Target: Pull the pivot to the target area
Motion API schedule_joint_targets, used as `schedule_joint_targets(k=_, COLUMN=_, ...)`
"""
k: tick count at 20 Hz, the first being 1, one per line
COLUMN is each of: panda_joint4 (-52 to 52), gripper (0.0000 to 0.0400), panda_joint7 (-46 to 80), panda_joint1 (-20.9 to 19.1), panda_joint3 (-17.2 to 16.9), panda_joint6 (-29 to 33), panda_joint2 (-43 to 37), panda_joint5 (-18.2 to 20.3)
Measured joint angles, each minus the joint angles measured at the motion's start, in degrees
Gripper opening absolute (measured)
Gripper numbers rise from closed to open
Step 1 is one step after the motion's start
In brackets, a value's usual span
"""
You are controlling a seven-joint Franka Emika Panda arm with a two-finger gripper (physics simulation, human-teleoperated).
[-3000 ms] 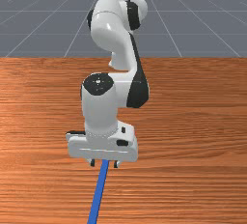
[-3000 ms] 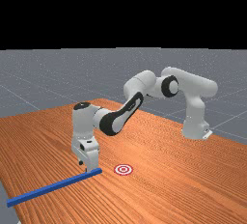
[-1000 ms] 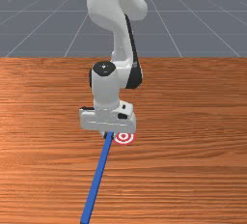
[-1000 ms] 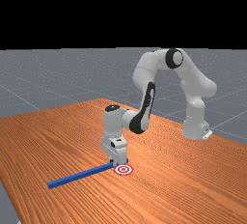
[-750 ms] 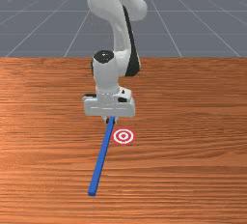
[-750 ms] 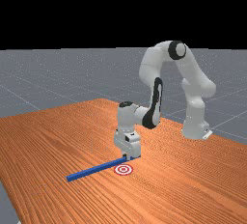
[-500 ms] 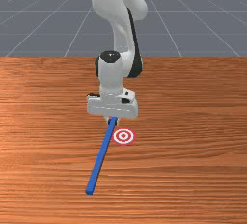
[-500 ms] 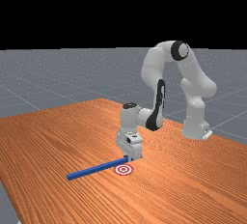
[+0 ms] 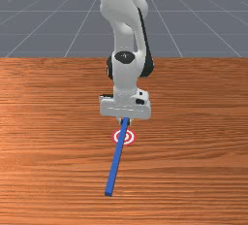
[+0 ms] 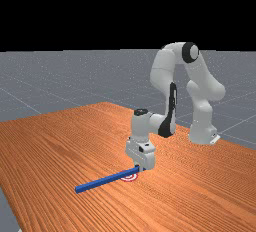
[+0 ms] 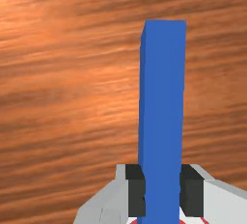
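In the front view my gripper (image 9: 125, 122) is just behind the target, on the side toward the arm's base, holding the blue bar (image 9: 115, 166) close to one end. The bar's long part slants toward the front view's bottom and crosses the red-and-white target (image 9: 131, 137), hiding part of its rings. The wrist view has both dark pads of the gripper (image 11: 162, 191) against the two sides of the blue bar (image 11: 164, 92), whose short end reaches past them. Bits of red and white ring show beside the bar there. In the far view the bar (image 10: 102, 181) lies low along the table.
The wooden table (image 9: 193, 170) stretches around the bar on both sides. In the far view the arm's base (image 10: 202, 136) stands on the right, and the table's edge runs along the left, beyond the bar's free end.
Over three seconds the gripper went from open to shut on the bar and drew it toward the arm's base. In the last half second both shifted to the front view's right, across the target.
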Motion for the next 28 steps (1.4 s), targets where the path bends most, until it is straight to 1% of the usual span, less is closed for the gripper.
schedule_joint_targets(k=2, panda_joint4=-0.8, gripper=0.0095, panda_joint7=0.8, panda_joint1=0.6, panda_joint3=-0.5, panda_joint6=2.0, panda_joint2=-0.1, panda_joint5=-0.5)
schedule_joint_targets(k=3, panda_joint4=-1.4, gripper=0.0205, panda_joint7=1.5, panda_joint1=1.3, panda_joint3=-1.1, panda_joint6=3.8, panda_joint2=-0.3, panda_joint5=-0.9)
schedule_joint_targets(k=4, panda_joint4=-1.5, gripper=0.0282, panda_joint7=1.8, panda_joint1=1.6, panda_joint3=-1.3, panda_joint6=4.1, panda_joint2=-0.3, panda_joint5=-1.0)
schedule_joint_targets(k=5, panda_joint4=-1.3, gripper=0.0328, panda_joint7=1.9, panda_joint1=1.7, panda_joint3=-1.1, panda_joint6=3.5, panda_joint2=-0.2, panda_joint5=-0.9)
schedule_joint_targets(k=6, panda_joint4=-0.8, gripper=0.0356, panda_joint7=2.4, panda_joint1=2.3, panda_joint3=-1.4, panda_joint6=2.0, panda_joint2=-0.2, panda_joint5=-1.0)
schedule_joint_targets(k=7, panda_joint4=-0.4, gripper=0.0374, panda_joint7=1.6, panda_joint1=1.6, panda_joint3=-0.4, panda_joint6=0.9, panda_joint2=0.0, panda_joint5=-0.3)
schedule_joint_targets(k=8, panda_joint4=-0.8, gripper=0.0384, panda_joint7=2.5, panda_joint1=2.5, panda_joint3=-1.3, panda_joint6=1.8, panda_joint2=-0.3, panda_joint5=-1.0)
schedule_joint_targets(k=9, panda_joint4=-0.8, gripper=0.039, panda_joint7=2.7, panda_joint1=2.7, panda_joint3=-1.4, panda_joint6=1.7, panda_joint2=-0.5, panda_joint5=-1.1)
schedule_joint_targets(k=10, panda_joint4=0.2, gripper=0.0394, panda_joint7=1.2, panda_joint1=1.4, panda_joint3=0.1, panda_joint6=-1.2, panda_joint2=-0.3, panda_joint5=0.2)
schedule_joint_targets(k=11, panda_joint4=1.1, gripper=0.0396, panda_joint7=0.8, panda_joint1=1.1, panda_joint3=0.5, panda_joint6=-3.7, panda_joint2=-0.2, panda_joint5=0.7)
schedule_joint_targets(k=12, panda_joint4=3.5, gripper=0.0398, panda_joint7=0.0, panda_joint1=0.8, panda_joint3=1.1, panda_joint6=-9.6, panda_joint2=0.1, panda_joint5=1.7)
schedule_joint_targets(k=13, panda_joint4=3.3, gripper=0.0399, panda_joint7=-0.3, panda_joint1=0.5, panda_joint3=1.6, panda_joint6=-10.6, panda_joint2=-0.9, panda_joint5=2.1)
schedule_joint_targets(k=14, panda_joint4=3.8, gripper=0.0399, panda_joint7=-0.7, panda_joint1=0.2, panda_joint3=2.0, panda_joint6=-12.9, panda_joint2=-1.7, panda_joint5=2.7)
schedule_joint_targets(k=15, panda_joint4=2.6, gripper=0.04, panda_joint7=-0.9, panda_joint1=-0.2, panda_joint3=2.4, panda_joint6=-12.2, panda_joint2=-3.3, panda_joint5=3.0)
schedule_joint_targets(k=16, panda_joint4=0.8, gripper=0.04, panda_joint7=-0.9, panda_joint1=-0.5, panda_joint3=2.7, panda_joint6=-9.9, panda_joint2=-5.0, panda_joint5=3.0)
schedule_joint_targets(k=17, panda_joint4=-1.0, gripper=0.04, panda_joint7=0.5, panda_joint1=0.3, panda_joint3=1.7, panda_joint6=-6.5, panda_joint2=-6.3, panda_joint5=1.6)
schedule_joint_targets(k=18, panda_joint4=-1.0, gripper=0.04, panda_joint7=-0.5, panda_joint1=-0.5, panda_joint3=2.5, panda_joint6=-6.7, panda_joint2=-6.4, panda_joint5=2.6)
schedule_joint_targets(k=19, panda_joint4=-1.5, gripper=0.04, panda_joint7=-0.3, panda_joint1=-0.4, panda_joint3=2.3, panda_joint6=-5.5, panda_joint2=-6.6, panda_joint5=2.3)
schedule_joint_targets(k=20, panda_joint4=-0.9, gripper=0.04, panda_joint7=-3.4, panda_joint1=-2.9, panda_joint3=4.8, panda_joint6=-5.5, panda_joint2=-5.5, panda_joint5=4.9)
schedule_joint_targets(k=21, panda_joint4=-0.6, gripper=0.04, panda_joint7=-3.8, panda_joint1=-3.2, panda_joint3=5.1, panda_joint6=-4.6, panda_joint2=-4.3, panda_joint5=4.9)
schedule_joint_targets(k=24, panda_joint4=0.4, gripper=0.04, panda_joint7=-3.3, panda_joint1=-2.9, panda_joint3=4.4, panda_joint6=-2.2, panda_joint2=-0.9, panda_joint5=3.9)
schedule_joint_targets(k=25, panda_joint4=-0.2, gripper=0.04, panda_joint7=0.1, panda_joint1=0.3, panda_joint3=1.1, panda_joint6=-0.6, panda_joint2=-1.0, panda_joint5=1.2)
schedule_joint_targets(k=26, panda_joint4=0.0, gripper=0.04, panda_joint7=0.0, panda_joint1=0.2, panda_joint3=1.1, panda_joint6=-0.9, panda_joint2=-0.8, panda_joint5=1.2)
schedule_joint_targets(k=27, panda_joint4=0.6, gripper=0.04, panda_joint7=-1.1, panda_joint1=-0.8, panda_joint3=2.2, panda_joint6=-1.5, panda_joint2=-0.1, panda_joint5=2.1)
schedule_joint_targets(k=28, panda_joint4=0.8, gripper=0.04, panda_joint7=-0.9, panda_joint1=-0.6, panda_joint3=1.9, panda_joint6=-1.1, panda_joint2=0.4, panda_joint5=1.9)
